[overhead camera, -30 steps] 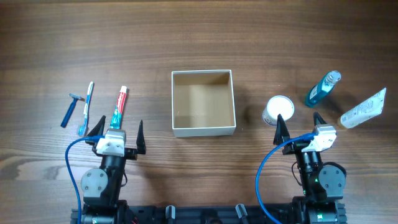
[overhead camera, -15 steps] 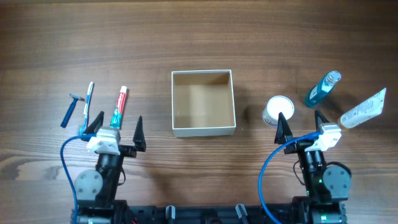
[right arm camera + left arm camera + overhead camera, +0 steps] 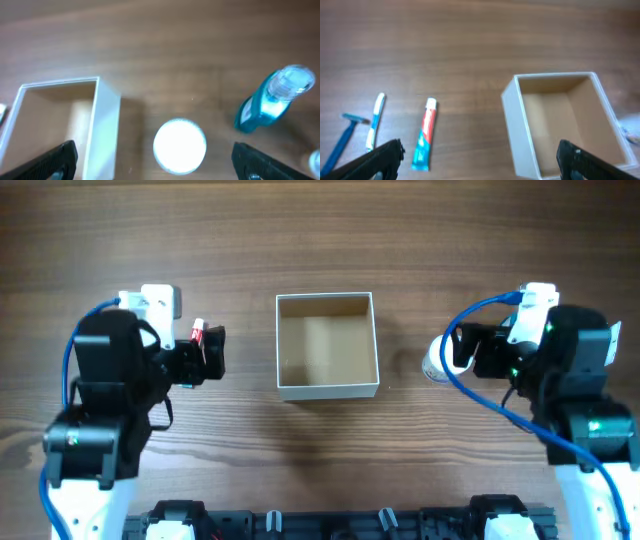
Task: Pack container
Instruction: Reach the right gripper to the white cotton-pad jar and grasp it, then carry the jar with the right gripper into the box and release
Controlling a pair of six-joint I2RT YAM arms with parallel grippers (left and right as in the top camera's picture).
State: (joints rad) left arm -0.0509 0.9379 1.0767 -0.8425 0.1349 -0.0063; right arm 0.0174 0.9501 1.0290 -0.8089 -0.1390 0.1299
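Hovering above the tabletop, the left hand has its fingers spread wide with nothing between them, which I take to be readiness to straddle an item rather than to carry one. Just beyond its fingertips the toothpaste lies flat with its cap pointing to 12 o'clock. The toothbrush lies at its 9 o'clock, and the razor is further out the same way. All three are apart from one another, so each could probably be pinched across its narrow width. The right hand is likewise spread and empty over its own side. The round white jar sits upright almost directly beneath it, and the blue bottle lies at the jar's 2 o'clock, well clear. The container rests open side up at the centre of the tabletop, at 3 o'clock of the toothpaste and 9 o'clock of the jar. Its brown floor is bare, so nothing is packed yet. That middle spot seems chosen so that either arm can reach it, each taking the toiletries on its own side. Past the container there is only wood grain.
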